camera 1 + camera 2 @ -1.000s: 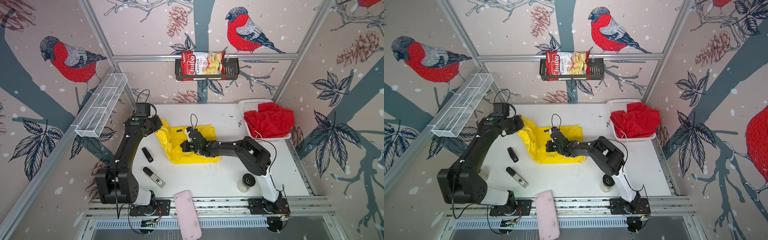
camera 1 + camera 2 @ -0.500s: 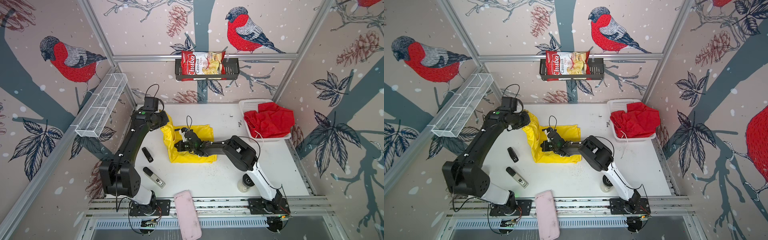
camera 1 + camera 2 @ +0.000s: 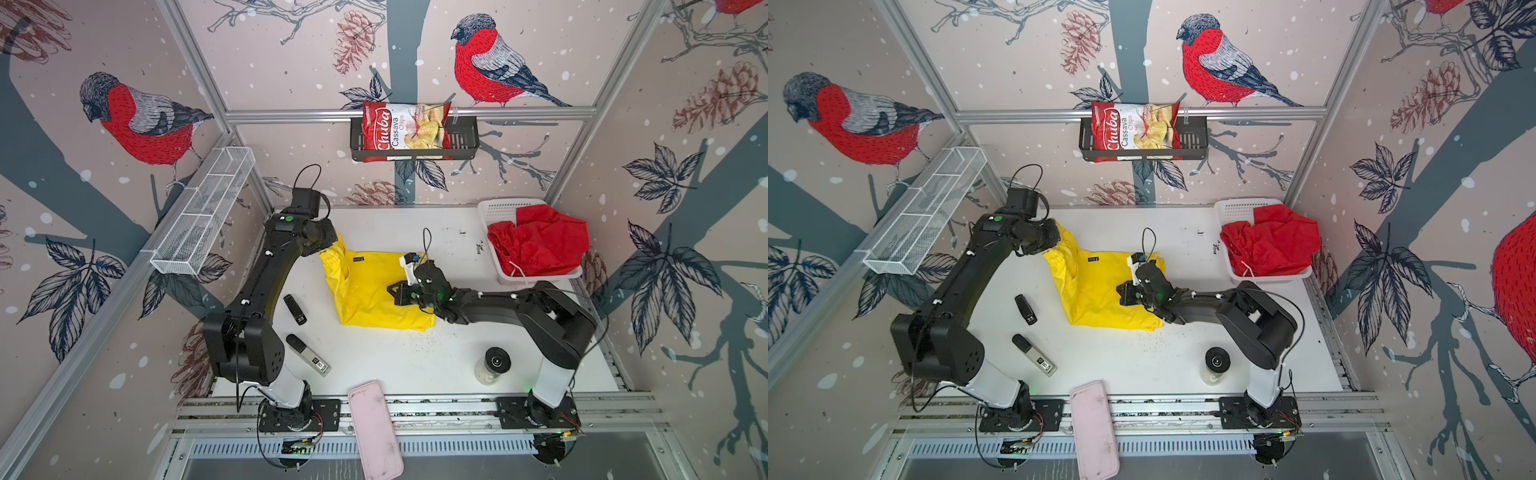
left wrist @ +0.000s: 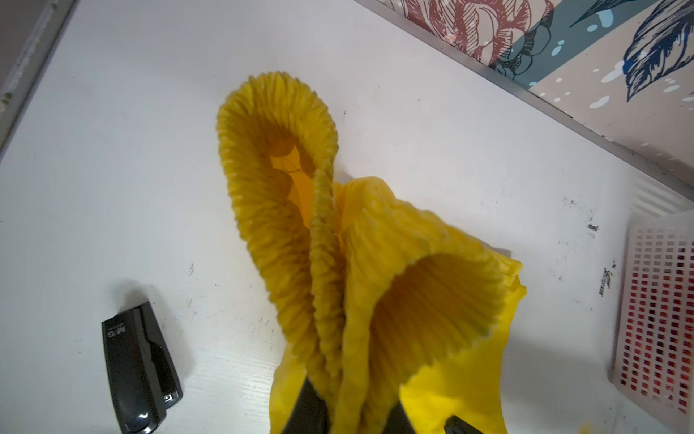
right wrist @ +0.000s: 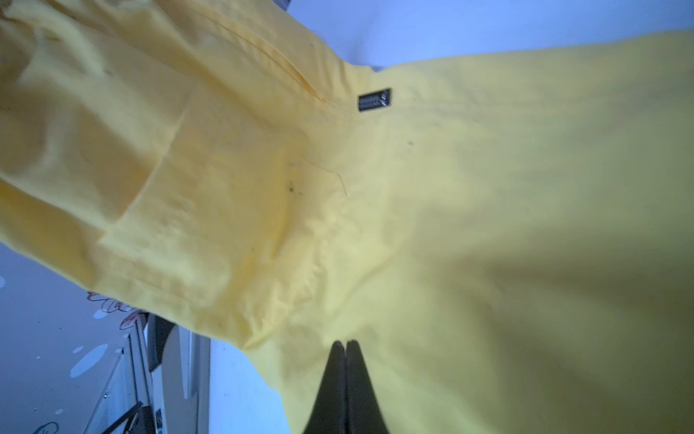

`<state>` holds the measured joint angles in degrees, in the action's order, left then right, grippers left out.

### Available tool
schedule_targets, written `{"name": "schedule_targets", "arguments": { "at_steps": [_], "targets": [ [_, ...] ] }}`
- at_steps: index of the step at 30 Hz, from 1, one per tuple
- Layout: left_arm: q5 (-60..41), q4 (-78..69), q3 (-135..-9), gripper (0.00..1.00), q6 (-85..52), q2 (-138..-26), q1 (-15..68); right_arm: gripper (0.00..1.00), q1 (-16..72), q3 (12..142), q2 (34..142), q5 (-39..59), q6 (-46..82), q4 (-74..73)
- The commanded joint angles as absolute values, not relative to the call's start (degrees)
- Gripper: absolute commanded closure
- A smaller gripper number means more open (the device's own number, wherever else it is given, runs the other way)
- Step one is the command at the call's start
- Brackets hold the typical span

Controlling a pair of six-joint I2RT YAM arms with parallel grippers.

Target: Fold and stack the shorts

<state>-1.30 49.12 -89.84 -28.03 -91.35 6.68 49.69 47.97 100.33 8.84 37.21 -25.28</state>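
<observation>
The yellow shorts (image 3: 374, 299) lie on the worktop (image 3: 395, 365), left of centre. Most of the cloth is flat, but the waistband (image 4: 285, 210) is raised at the far left corner. The left jaws grip that gathered waistband and hold it clear of the surface, probably so this side can be carried over as a fold. The right jaws are clenched tight, with their tips raised above the flat part of the cloth. They are moving to the right above it, though I cannot tell whether any cloth is nipped between them. The red shorts (image 3: 540, 241) sit bunched in the white basket (image 3: 496, 210) at the far right, not yet folded.

A second ago the waistband was further out to the left. The left jaws have since brought it inward, so the yellow cloth is narrower on that side. The right jaws slid leftward across the cloth and now sit further right again.
</observation>
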Motion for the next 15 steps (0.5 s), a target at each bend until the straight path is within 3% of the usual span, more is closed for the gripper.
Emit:
{"name": "schedule_targets", "arguments": {
  "at_steps": [1, 8, 15],
  "targets": [
    [0.5, 49.9, -90.9, 1.00, -26.9, -92.1, 6.8, 0.99, 47.9, 39.5, 94.2, 2.2, 36.7, -26.4],
    [2.0, 50.6, -90.9, 1.00, -26.3, -93.3, 7.0, 0.99, 44.6, 27.2, 82.6, -2.0, 40.4, -28.2],
    [3.8, 51.3, -91.0, 1.00, -26.4, -94.3, 8.4, 1.00, 44.6, 24.8, 83.0, 0.6, 42.4, -31.0]
  ]
}}
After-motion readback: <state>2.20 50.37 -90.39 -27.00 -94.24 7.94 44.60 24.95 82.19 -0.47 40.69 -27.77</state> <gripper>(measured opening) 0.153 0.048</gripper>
